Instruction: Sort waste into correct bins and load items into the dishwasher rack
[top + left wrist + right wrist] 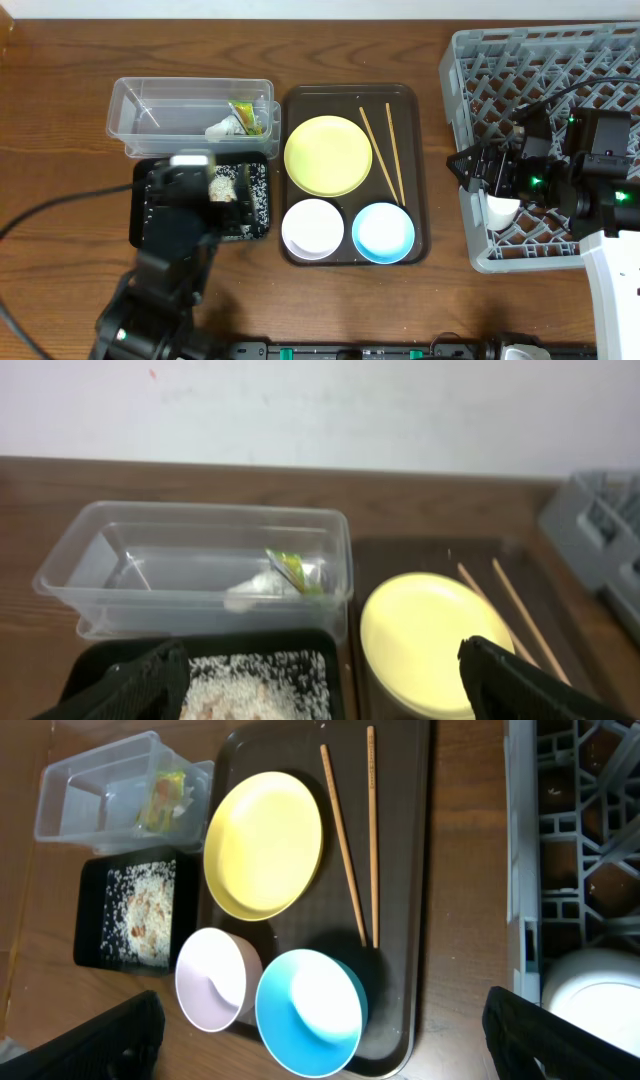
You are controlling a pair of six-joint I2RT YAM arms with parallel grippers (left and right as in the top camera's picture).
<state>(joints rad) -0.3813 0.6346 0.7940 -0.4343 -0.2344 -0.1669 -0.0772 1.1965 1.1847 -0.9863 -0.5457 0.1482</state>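
While hovering left of the serving tray point(412, 140), holds left claw point(322, 650) spread over rice grains point(255, 680); right of it, right claw point(322, 1000) spread over dishwasher rack point(520, 70).

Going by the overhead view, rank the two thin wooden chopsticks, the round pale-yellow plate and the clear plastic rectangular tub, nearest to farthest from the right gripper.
1. two thin wooden chopsticks: on the dark brown serving tray, at its side closest to the right gripper.
2. round pale-yellow plate: further left on that tray.
3. clear plastic rectangular tub: far left, beyond the tray.
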